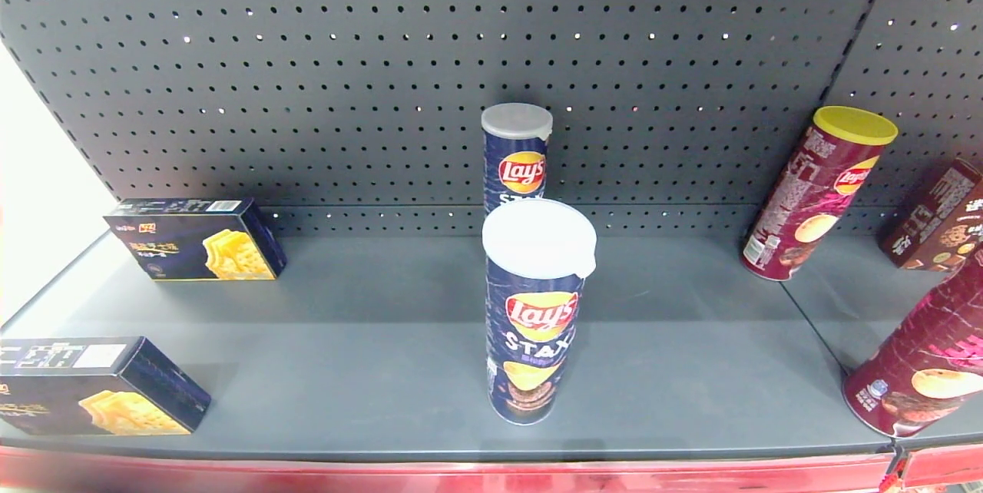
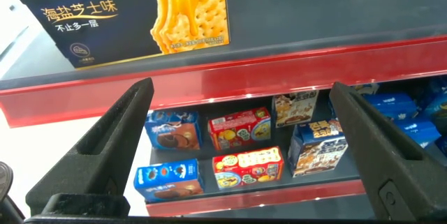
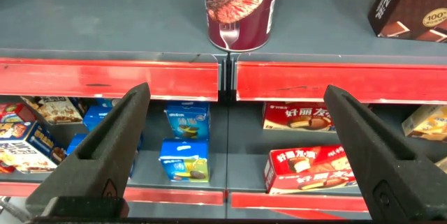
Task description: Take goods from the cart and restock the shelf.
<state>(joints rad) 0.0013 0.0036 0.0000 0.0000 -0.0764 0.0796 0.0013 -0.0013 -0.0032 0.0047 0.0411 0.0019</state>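
"Shelf (image 1: 345, 355), upper deck, head view: what was entered?" asked the first clerk.

"Item one, front blue can (image 1: 534, 324): a cardboard tube with a flat white plastic lid. It stood on end near the front edge, at the middle. Item two, rear blue can (image 1: 516, 159): same shape, grey lid, directly behind item one. It stood close to the pegboard (image 1: 345, 71), a dark sheet punched with rows of round holes. To the left, rear cracker box (image 1: 196, 238) and front cracker box (image 1: 92, 385), both dark, glossy and oblong, lying flat. To the right, rear maroon can (image 1: 818, 193) with a yellow lid, front maroon can (image 1: 921, 355) and a brown box (image 1: 941, 216). The deck was smooth matt grey."

"And what did the wrist views add?"

"Both faced the glossy red rail (image 2: 265, 77) along the shelf's front edge. The left wrist view gave the front cracker box just behind that rail. Beneath it was a lower shelf (image 2: 314, 184) with small blue boxes (image 2: 171, 130) and small red boxes (image 2: 241, 128). The right wrist view gave the front maroon can's base, with upright blue cartons (image 3: 185, 140) and flat red boxes (image 3: 307, 168) below. Left end effector (image 2: 241, 86): black wedge-shaped fingers spread wide, nothing between them. Right end effector (image 3: 237, 89): likewise wide apart and empty, pointing toward the shelf front."
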